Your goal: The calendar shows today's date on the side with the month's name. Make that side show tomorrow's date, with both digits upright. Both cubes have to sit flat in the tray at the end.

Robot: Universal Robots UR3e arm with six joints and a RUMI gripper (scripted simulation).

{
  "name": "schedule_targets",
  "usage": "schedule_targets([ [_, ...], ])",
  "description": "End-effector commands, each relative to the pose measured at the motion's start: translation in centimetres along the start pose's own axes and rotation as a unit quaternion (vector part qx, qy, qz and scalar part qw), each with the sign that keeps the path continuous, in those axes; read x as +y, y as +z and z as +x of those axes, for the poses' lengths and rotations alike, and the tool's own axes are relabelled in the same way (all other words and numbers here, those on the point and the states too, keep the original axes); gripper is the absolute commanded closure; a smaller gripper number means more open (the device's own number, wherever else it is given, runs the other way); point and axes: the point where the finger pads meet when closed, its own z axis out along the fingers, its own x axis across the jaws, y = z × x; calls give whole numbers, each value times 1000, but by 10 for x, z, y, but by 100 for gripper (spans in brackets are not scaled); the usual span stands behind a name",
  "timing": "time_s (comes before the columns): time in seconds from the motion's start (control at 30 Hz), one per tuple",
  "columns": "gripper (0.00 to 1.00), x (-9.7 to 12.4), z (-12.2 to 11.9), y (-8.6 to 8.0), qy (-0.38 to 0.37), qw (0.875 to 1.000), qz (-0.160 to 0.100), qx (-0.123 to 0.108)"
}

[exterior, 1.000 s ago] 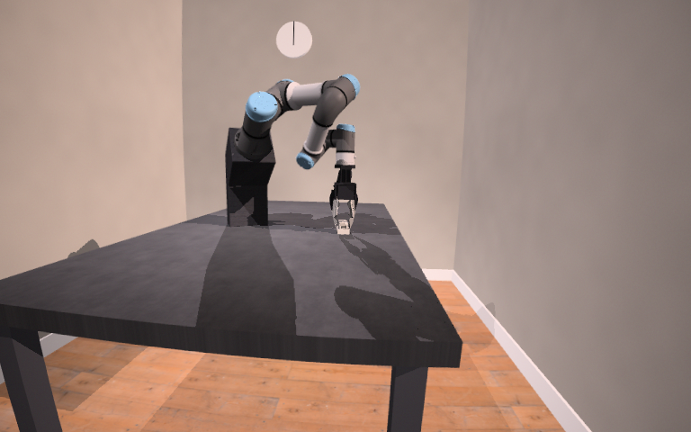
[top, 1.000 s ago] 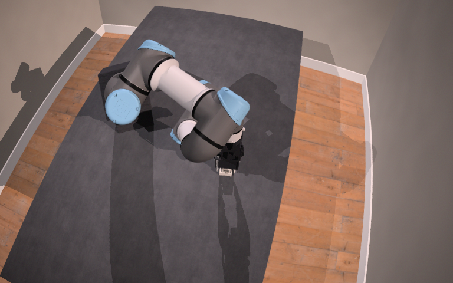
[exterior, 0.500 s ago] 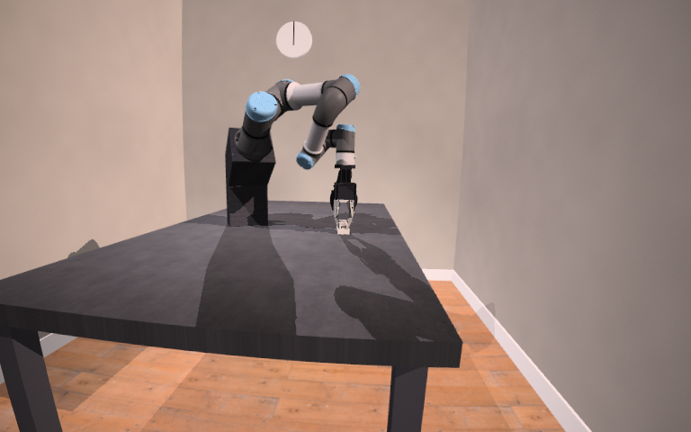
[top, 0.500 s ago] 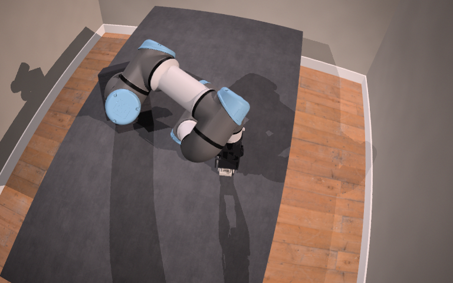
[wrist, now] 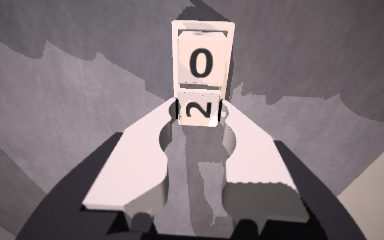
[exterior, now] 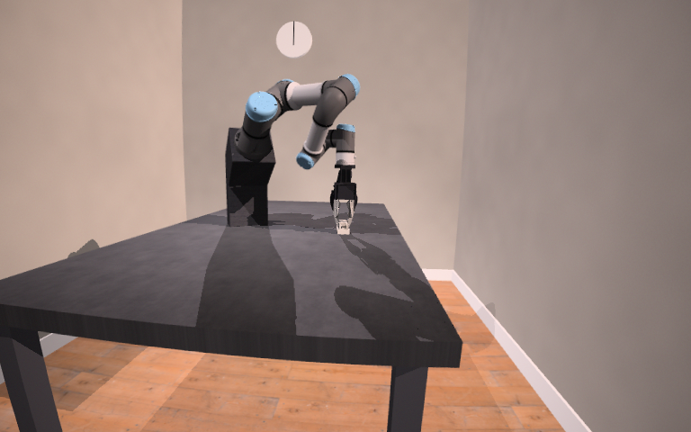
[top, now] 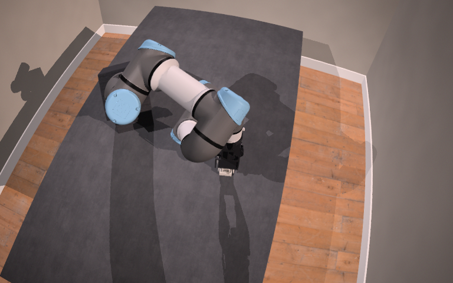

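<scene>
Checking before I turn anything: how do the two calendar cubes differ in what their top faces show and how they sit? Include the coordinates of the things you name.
The cube with the 0 (wrist: 202, 60) has its digit running along the tray's length, while the cube with the 2 (wrist: 198, 108) has its digit turned sideways to that.

The 2 cube sits between the gripper's fingers; the 0 cube is beyond them, within the tray's rim (wrist: 175, 55).

Both are pale with dark digits.
</scene>
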Motion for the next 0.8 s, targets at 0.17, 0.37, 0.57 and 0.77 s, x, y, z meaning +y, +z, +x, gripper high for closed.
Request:
schedule_targets([
  [0.17,90,0,0,0,0,1000,0,0],
  [0.37,90,0,0,0,0,1000,0,0],
  [0.57,90,0,0,0,0,1000,0,0],
  [0.77,90,0,0,-3,0,1000,0,0],
])
